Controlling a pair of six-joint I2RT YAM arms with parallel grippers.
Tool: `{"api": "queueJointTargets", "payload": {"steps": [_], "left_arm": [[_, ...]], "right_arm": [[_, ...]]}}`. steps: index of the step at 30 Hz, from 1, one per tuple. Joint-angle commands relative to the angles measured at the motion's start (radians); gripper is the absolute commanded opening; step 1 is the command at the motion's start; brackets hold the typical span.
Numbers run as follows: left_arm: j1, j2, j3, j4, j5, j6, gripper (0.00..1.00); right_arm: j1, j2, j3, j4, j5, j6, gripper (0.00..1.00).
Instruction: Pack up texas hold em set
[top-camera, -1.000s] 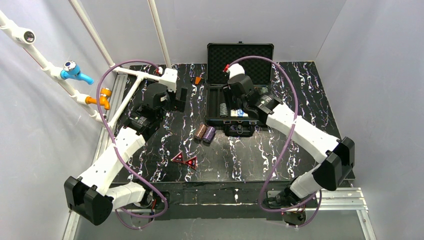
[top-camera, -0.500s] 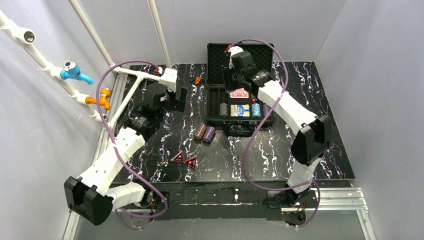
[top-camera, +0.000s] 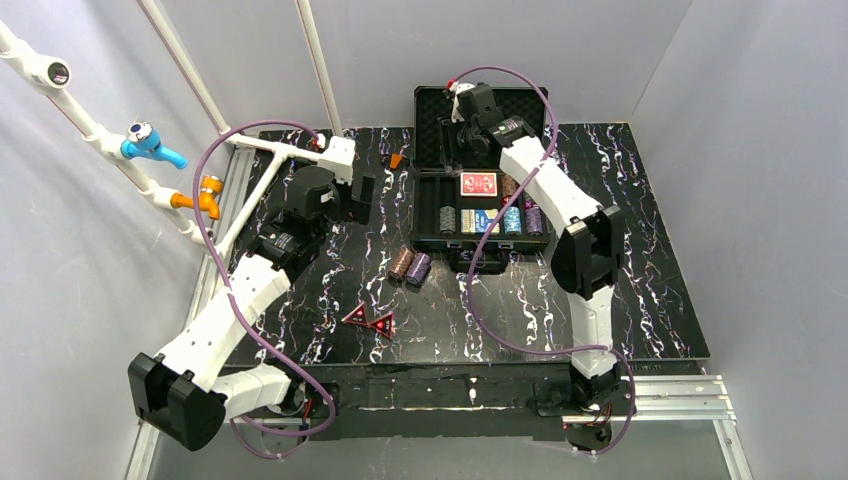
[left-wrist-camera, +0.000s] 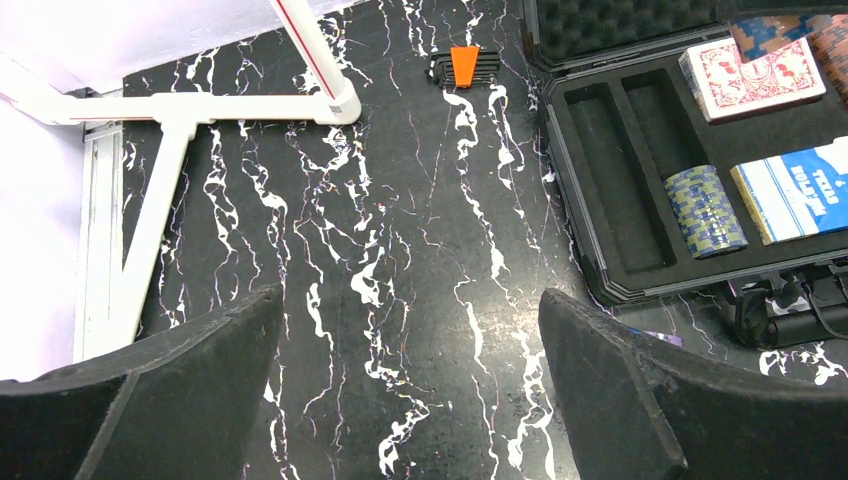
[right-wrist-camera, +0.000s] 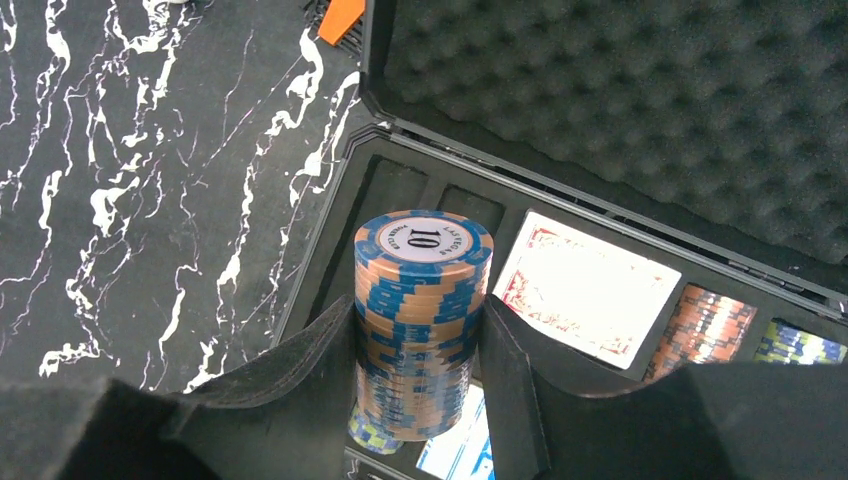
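Right jaws clamped on orange-blue chip stack (right-wrist-camera: 420, 320); left jaws wide apart, empty

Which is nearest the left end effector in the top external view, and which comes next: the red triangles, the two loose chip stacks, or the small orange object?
1. orange object: farther back on the table, right of the left end effector.
2. loose chip stacks: toward the arm bases, to its right.
3. red triangles: closest to the arm bases.
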Motion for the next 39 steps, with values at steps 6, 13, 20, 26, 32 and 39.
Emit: {"api": "queueJointTargets", "payload": {"steps": [6, 13, 20, 26, 32, 39], "left_arm": [[-0.004, -0.016, 0.012, 0.0, 0.009, 0.01, 0.99], [-0.004, -0.014, 0.009, 0.001, 0.009, 0.013, 0.99], [-0.004, -0.015, 0.009, 0.0, 0.01, 0.015, 0.99], [-0.004, -0.014, 0.01, -0.001, 0.013, 0.016, 0.99], [-0.004, -0.018, 0.008, -0.001, 0.013, 0.016, 0.99], [-0.004, -0.019, 0.009, -0.001, 0.008, 0.015, 0.99]], "right_arm": [[-0.025, 0.066, 0.12, 0.007, -0.088, 0.005, 0.01], [-0.025, 0.135, 0.148, 0.01, -0.075, 0.07, 0.01], [-0.025, 0.173, 0.166, 0.02, -0.053, 0.117, 0.01], [-0.025, 0.19, 0.16, 0.028, -0.028, 0.131, 0.01], [-0.025, 0.208, 0.151, 0.03, -0.015, 0.155, 0.01], [-0.023, 0.221, 0.128, 0.034, -0.034, 0.174, 0.01]]}}
